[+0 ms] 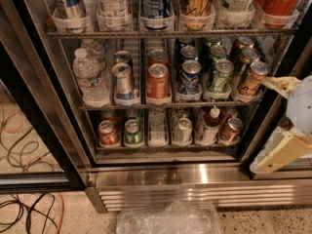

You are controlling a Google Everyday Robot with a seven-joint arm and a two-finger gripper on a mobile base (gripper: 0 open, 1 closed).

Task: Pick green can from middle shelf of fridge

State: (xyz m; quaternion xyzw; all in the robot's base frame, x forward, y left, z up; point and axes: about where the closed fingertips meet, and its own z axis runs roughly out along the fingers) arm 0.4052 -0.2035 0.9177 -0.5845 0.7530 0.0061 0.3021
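A shop or office pantry is suggested by the fridge [195, 177], a glass-doored cooler racked with cans. Loose cables [34, 213] are strewn on speckled floor [273, 223] left of it. The gripper [273, 123] is held, fingers apart, at its right.

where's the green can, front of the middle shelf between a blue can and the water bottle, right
No: in the camera view the green can sits front of the middle shelf between a blue can and a bronze can. The gripper is open at the right edge.
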